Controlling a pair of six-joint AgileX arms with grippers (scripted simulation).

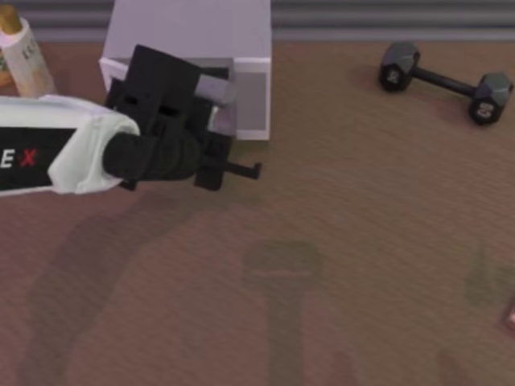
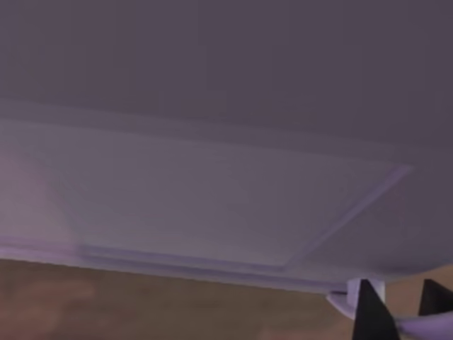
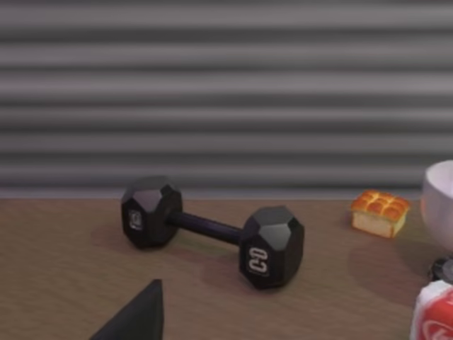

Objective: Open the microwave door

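Top view showed red and grey letters, "E X", on the white sleeve of my left arm [image 1: 56, 153]; the rest of that marking was cut off at the picture's edge; a cream bottle [image 1: 22, 56] at the far left carried print too small to read; the black dumbbell [image 1: 445, 80] on the table's right side bore pale marks on its end faces, and the right wrist view showed one of them as "CO" or "20", I could not tell which; a red-and-white can [image 3: 435, 315] in that same view had white lettering that was cut off.

The microwave [image 1: 193, 28] stood at the back of the brown table [image 1: 362, 241], left of centre; the left gripper [image 1: 241, 167] sat just in front of it, at its front face, where the microwave door [image 2: 212, 205] filled the left wrist view; two dark fingertips [image 2: 371, 315] flanked a white piece that looked like the handle, narrowly spread around it, though contact could not be confirmed.

The right gripper [image 3: 131, 319] showed only as one dark finger in its own wrist view; I could not tell its spread; a small loaf of bread [image 3: 380, 212] lay beyond the dumbbell.
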